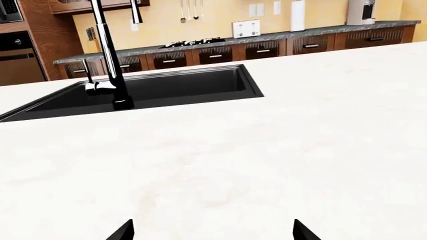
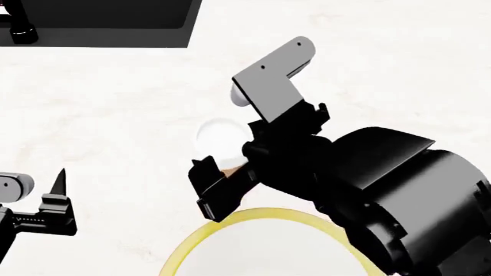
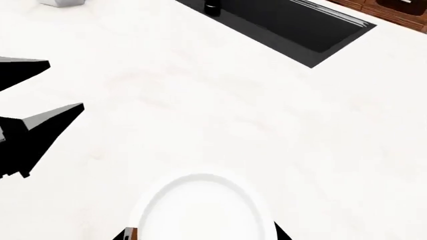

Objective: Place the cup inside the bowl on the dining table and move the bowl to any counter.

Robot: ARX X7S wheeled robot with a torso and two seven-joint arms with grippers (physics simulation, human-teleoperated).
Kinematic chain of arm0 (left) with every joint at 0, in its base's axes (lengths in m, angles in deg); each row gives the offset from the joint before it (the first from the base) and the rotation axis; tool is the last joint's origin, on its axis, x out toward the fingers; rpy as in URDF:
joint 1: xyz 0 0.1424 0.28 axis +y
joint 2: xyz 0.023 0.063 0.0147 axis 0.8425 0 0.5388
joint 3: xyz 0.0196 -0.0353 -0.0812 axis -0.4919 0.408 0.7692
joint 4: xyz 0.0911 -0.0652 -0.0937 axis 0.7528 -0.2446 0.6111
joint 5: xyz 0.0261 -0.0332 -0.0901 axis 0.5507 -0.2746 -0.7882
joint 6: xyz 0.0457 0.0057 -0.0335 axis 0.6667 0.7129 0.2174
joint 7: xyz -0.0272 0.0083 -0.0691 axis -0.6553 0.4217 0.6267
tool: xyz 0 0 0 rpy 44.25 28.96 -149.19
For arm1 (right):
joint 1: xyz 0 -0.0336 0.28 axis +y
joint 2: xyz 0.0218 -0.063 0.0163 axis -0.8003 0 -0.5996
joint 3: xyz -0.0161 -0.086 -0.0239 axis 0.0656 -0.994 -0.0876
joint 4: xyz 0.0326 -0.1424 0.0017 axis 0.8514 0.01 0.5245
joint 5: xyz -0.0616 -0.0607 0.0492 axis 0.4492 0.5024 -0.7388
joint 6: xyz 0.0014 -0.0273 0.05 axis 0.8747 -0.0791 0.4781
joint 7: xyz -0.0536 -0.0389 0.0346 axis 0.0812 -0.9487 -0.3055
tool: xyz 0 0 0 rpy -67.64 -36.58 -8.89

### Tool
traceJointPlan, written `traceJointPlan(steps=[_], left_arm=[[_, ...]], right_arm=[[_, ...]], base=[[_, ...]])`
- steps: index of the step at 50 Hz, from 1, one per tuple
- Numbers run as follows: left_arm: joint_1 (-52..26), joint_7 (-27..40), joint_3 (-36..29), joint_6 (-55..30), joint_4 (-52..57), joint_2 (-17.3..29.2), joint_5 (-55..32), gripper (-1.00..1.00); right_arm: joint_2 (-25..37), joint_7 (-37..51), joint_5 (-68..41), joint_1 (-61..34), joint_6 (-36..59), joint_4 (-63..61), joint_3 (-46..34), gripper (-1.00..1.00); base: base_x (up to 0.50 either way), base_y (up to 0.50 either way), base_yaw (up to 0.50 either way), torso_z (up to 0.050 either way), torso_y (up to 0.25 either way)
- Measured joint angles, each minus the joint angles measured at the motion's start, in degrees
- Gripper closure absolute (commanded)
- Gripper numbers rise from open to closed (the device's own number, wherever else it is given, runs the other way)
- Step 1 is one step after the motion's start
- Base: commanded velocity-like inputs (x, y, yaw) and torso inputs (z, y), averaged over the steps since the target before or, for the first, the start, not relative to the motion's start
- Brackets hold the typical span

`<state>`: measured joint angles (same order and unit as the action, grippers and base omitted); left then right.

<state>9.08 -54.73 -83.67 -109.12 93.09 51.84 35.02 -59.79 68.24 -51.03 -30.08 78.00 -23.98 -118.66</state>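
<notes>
Just beyond the bowl's (image 2: 192,244) yellow rim, my right hand (image 2: 222,184) is closed around the cup (image 3: 200,207), white lid up. Next judged move: carry it over the rim and let go. My left hand (image 1: 212,234) waits spread, empty.

R pincer (image 2: 222,172) angled down, jaws closed round cup lid, L pincer (image 2: 54,201) spread, low, idle

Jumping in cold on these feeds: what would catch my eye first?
In the head view, the bulky black right arm fills the lower right, its right gripper closed around the cup, just beyond the bowl with its yellow rim. The cup's white lid dominates the bottom of the right wrist view. Beyond that, the black sink cut into the white table stands out, with the left gripper open over bare surface.
</notes>
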Motion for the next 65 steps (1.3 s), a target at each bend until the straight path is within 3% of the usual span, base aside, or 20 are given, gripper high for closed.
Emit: traceJointPlan(steps=[14, 32, 65], left_arm=[[-0.2, 0.1, -0.2, -0.1, 0.1, 0.1, 0.0, -1.0], [-0.5, 0.5, -0.3, -0.7, 0.8, 0.3, -0.3, -1.0], [-0.4, 0.7, -0.4, -0.9, 1.1, 0.7, -0.7, -1.0]], right_arm=[[5.3, 8.5, -13.1, 3.1, 12.1, -17.5, 10.5, 1.0], [11.9, 14.9, -25.9, 7.9, 19.6, -26.9, 17.7, 1.0], [16.9, 13.8, -26.1, 15.4, 16.7, -28.6, 11.4, 1.0]], base=[[0.0, 0.0, 0.0, 0.0, 0.0], [0.0, 0.0, 0.0, 0.0, 0.0], [0.0, 0.0, 0.0, 0.0, 0.0]])
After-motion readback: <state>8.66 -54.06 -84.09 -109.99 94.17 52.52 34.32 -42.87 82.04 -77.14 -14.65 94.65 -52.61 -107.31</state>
